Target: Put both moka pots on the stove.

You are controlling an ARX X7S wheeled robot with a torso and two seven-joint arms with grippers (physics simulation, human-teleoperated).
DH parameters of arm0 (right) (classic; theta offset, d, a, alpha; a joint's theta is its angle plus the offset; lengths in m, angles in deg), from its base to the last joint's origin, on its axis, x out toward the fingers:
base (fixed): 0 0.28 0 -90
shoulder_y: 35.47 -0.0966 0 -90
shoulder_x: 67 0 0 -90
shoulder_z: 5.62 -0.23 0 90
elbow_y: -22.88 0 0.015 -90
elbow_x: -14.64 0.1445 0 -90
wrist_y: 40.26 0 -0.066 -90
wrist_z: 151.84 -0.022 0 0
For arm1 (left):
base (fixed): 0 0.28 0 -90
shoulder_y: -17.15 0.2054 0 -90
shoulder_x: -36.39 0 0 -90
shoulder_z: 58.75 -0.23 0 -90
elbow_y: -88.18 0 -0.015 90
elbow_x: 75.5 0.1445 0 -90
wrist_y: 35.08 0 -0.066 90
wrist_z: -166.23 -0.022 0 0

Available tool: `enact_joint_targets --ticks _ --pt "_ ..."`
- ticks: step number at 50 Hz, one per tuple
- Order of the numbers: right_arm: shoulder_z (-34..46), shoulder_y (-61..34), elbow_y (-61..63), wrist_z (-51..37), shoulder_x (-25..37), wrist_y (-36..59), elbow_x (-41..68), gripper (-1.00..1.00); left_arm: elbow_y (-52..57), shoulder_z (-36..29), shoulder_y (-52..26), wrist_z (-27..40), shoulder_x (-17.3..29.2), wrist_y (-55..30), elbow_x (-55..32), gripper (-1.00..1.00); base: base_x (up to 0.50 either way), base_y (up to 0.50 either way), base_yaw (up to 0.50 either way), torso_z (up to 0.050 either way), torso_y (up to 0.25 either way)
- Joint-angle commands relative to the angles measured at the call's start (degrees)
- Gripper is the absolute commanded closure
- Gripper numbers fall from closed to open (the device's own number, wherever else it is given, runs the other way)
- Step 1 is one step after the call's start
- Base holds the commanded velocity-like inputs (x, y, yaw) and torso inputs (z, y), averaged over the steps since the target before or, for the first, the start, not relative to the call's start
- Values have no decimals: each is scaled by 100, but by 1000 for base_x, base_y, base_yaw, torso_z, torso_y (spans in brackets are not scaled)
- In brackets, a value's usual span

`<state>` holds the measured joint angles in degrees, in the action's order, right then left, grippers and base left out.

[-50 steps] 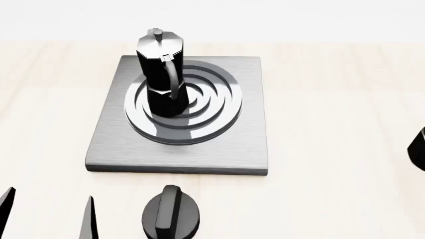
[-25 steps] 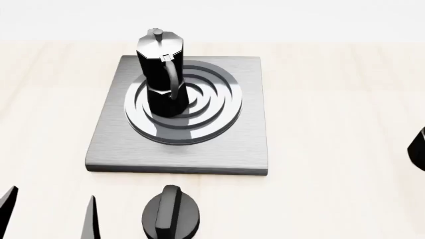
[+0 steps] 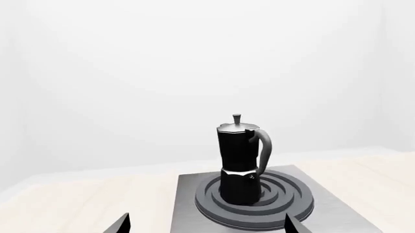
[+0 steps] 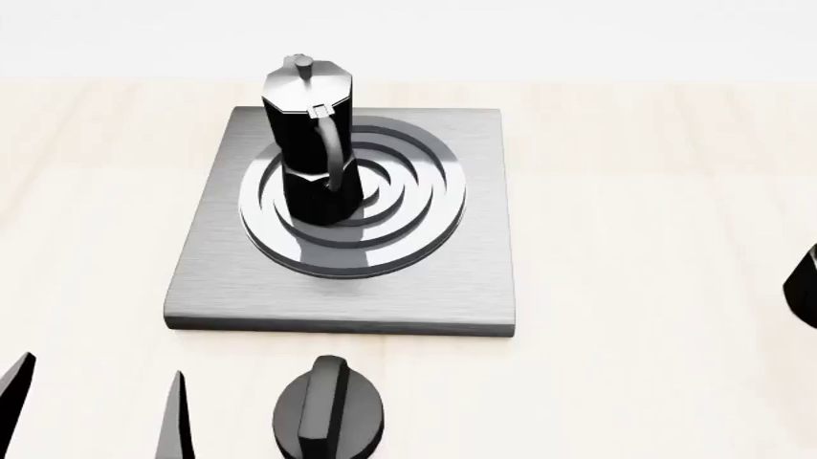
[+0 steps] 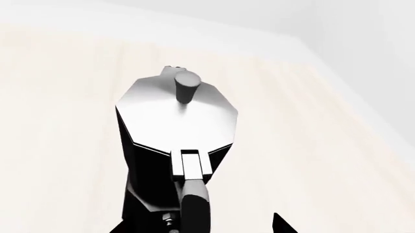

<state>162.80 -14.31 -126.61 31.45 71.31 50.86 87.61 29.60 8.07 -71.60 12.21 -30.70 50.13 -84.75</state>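
Observation:
One moka pot [image 4: 310, 143] stands upright on the left part of the burner rings of the stove [image 4: 473, 277], its handle facing me. In the left wrist view that moka pot [image 3: 241, 160] is well ahead of my left gripper [image 3: 207, 224]. The left gripper is open and empty, and its fingertips show low at the head view's left. The second moka pot [image 5: 175, 145] fills the right wrist view from above, standing on the pale table. My right gripper [image 5: 201, 227] is open, with one fingertip on each side of the pot's handle [image 5: 194, 208].
A short round black knob [image 4: 329, 411] with a ridge sits in front of the stove, beside the left gripper [image 4: 96, 402]. A black shape [image 4: 805, 285] cuts into the head view's right edge; I cannot tell what it is. The pale wooden table [image 4: 638, 191] surrounds the stove.
The left gripper's outer fingertip has crept slightly inward at the head view's corner. The pot on the burner and the stove have not moved.

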Motion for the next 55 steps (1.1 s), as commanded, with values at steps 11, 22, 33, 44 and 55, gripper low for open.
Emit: enact_joint_targets --ticks 11,22,33,44,55 --pt "-51 55 -489 198 -335 -82 -11 100 2 -27 14 33 23 22 4 -100 0 0 0 0 0" --pt "-112 71 -333 210 -313 -97 35 100 46 -30 48 55 55 11 -4 -100 0 0 0 0 0" --pt "-447 -89 -530 -339 -481 -698 134 100 96 -27 58 82 81 -3 -3 -100 1 0 0 0 0" --pt "-403 -400 283 -980 -326 -881 -93 100 99 -5 76 100 106 12 -35 -100 0 0 0 0 0" --pt "-312 -587 246 -936 -643 -815 -250 100 189 11 202 162 161 48 -10 -100 0 0 0 0 0"
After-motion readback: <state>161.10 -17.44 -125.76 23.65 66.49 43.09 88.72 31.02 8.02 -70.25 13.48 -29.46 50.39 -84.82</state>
